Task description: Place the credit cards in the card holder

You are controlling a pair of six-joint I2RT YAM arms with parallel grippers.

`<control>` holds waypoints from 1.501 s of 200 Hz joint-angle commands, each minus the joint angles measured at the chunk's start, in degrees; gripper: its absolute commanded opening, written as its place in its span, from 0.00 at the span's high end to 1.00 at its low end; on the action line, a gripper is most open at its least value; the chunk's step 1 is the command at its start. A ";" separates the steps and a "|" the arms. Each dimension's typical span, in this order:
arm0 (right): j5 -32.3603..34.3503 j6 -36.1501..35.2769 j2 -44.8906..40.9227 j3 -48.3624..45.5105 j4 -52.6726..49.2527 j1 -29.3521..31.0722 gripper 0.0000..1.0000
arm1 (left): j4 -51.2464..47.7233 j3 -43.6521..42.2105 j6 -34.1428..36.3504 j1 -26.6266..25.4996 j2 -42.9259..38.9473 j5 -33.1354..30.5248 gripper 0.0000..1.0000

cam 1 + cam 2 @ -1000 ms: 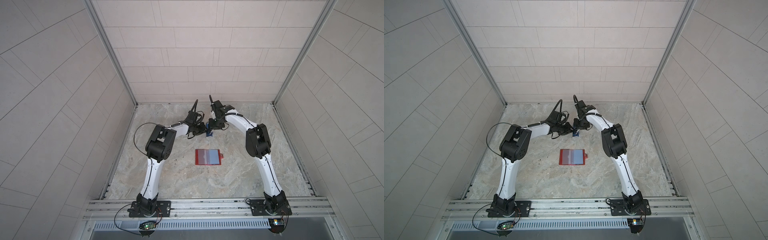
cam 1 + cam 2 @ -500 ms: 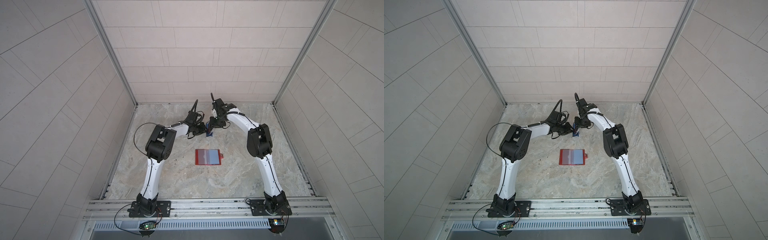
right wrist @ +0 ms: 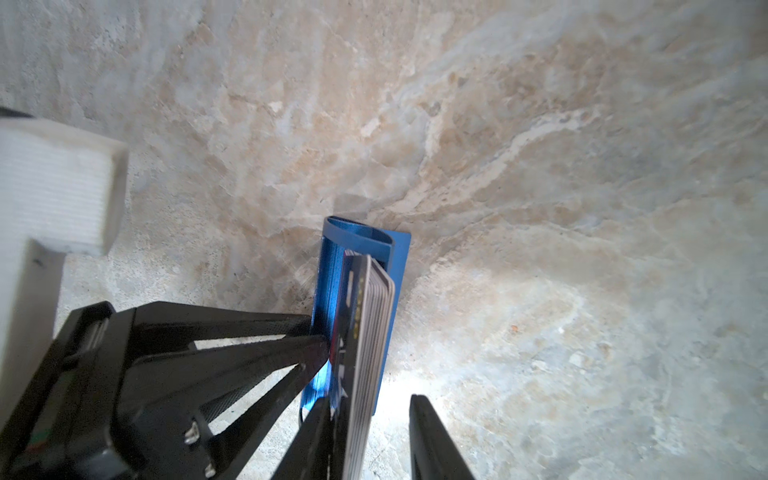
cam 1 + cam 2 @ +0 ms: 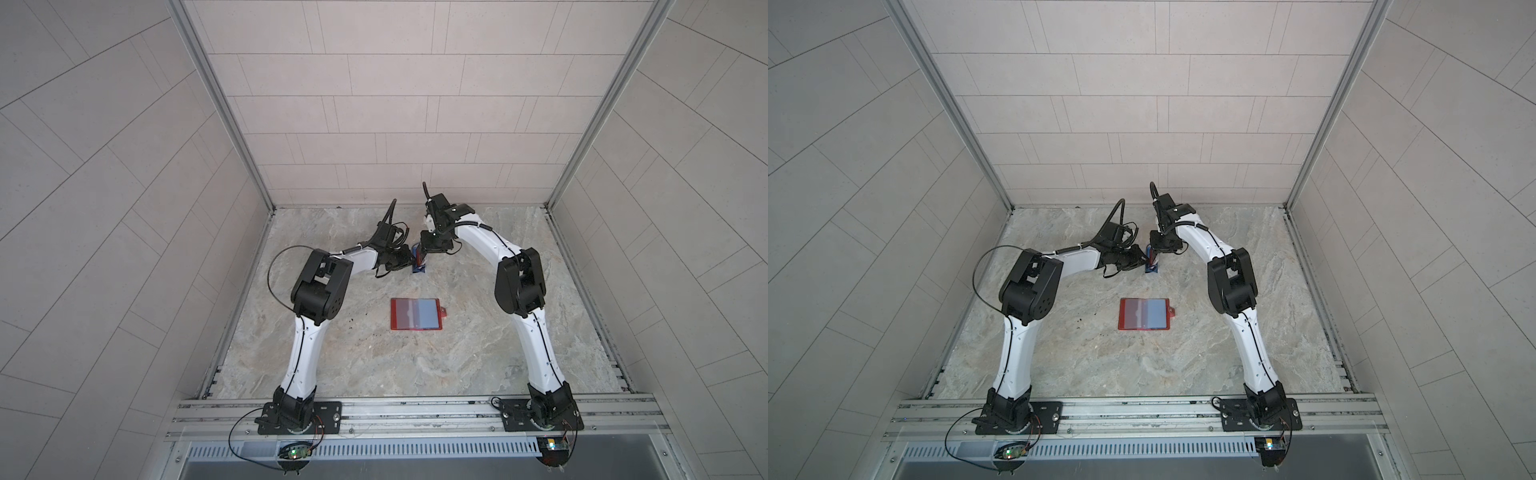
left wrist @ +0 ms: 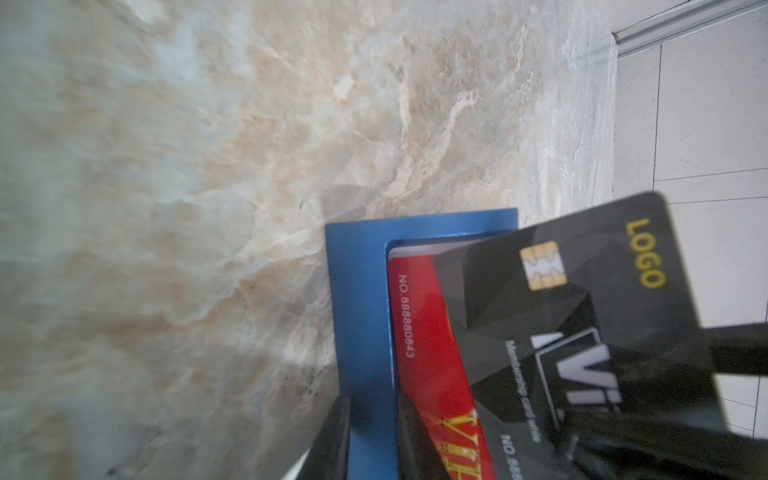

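Pale tiled walls (image 4: 374, 124) close in three sides of a marbled bench (image 4: 415, 365), and two white-and-black arms reach from the near rail to meet close to the back wall. The card holder (image 4: 415, 314) lies open and flat in the middle of the bench in both top views, well apart from both arms. It is a red rectangle, one half pinkish red and the other pale blue under its inner cover, with a small red tab (image 4: 443, 311) sticking out of one short side. Farther back, between the two arm tips, a small blue stand (image 5: 357, 299) stands upright on the bench and holds the cards. The black card (image 5: 582, 316), with a gold chip, yellow "LOGO" and white "VI" lettering, is tilted and partly raised out of the stand. It covers much of the red card (image 5: 428, 332), which sits in the slot and shows a white number and gold letters. The left end effector (image 5: 374, 419) is clamped on one side strip of the stand's front frame, one finger at each edge. The right end effector (image 3: 370, 399) straddles the cards edge-on with its jaws apart; one finger (image 3: 432, 440) stands clear of them with lit bench showing in the gap.
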 commanded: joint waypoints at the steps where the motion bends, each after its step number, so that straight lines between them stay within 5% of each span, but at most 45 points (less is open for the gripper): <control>1: 2.82 -0.74 -2.80 1.20 -2.99 0.01 0.71 | -8.53 -2.01 1.00 -0.13 1.59 -3.21 0.78; 131: 4.32 -1.63 -4.02 1.37 -3.96 0.55 0.99 | -8.64 -1.75 1.21 -0.10 1.68 -2.12 0.76; 195: 4.58 -1.80 -4.09 1.22 -4.00 0.52 0.74 | -8.81 -1.99 1.27 -0.09 1.64 -2.45 0.76; 223: 4.92 -1.89 -4.30 1.22 -4.18 0.54 0.71 | -8.90 -2.01 1.27 -0.11 1.64 -2.59 0.76; 247: 5.13 -2.04 -4.63 1.22 -4.27 0.55 0.71 | -8.90 -2.01 1.28 -0.11 1.77 -2.57 0.76; 300: 4.73 -2.09 -4.87 1.05 -4.27 0.63 0.89 | -8.81 -2.10 1.32 -0.12 1.98 -2.55 0.76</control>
